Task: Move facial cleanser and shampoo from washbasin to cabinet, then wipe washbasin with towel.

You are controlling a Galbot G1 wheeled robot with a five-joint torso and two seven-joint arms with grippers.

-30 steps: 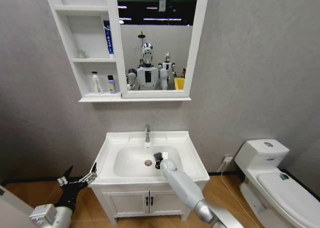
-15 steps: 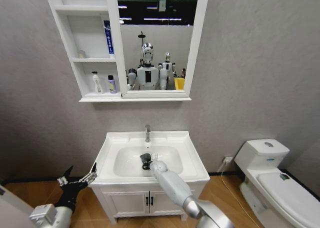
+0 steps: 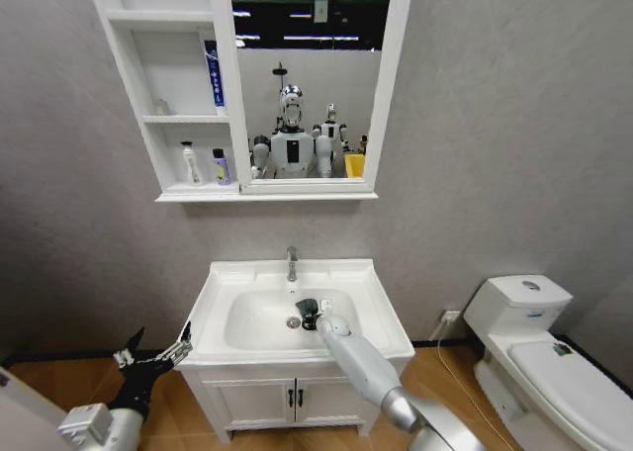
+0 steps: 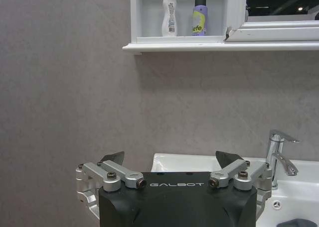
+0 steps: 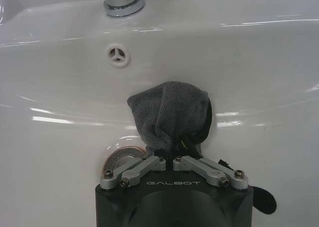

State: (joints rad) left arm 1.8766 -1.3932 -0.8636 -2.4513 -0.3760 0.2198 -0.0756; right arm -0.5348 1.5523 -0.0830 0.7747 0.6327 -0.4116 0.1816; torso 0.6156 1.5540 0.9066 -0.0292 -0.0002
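The step in hand was judged to be the wiping of the washbasin (image 3: 220,295), as two bottles (image 3: 202,164) already stood on the lowest shelf of the cabinet (image 3: 134,75).

The right gripper (image 3: 309,313) was down in the bowl, just beside the drain (image 5: 119,157), its fingers clenched on the towel (image 5: 169,112). The left gripper (image 3: 156,354) hung idle off the basin's left front corner, fingers spread apart and holding nothing.

To do this step well, the cloth should be kept pressed flat against the ceramic, not trailed by one corner. Strokes ought to cover the whole bowl, slopes and rim included, not just the patch around the drain. The faucet (image 3: 292,263) stood close behind the working area and called for clearance on any stroke towards the wall. The grip looked narrow, gathered at one end of the cloth, so a hard drag could pull the towel loose; moderate pressure seemed wiser.

The towel was dark grey, of soft looped fabric, bunched into a rumpled lump ahead of the fingers. It lay on the bowl floor between the drain and the overflow hole (image 5: 117,55). The basin surface was glossy white and showed no visible soiling.
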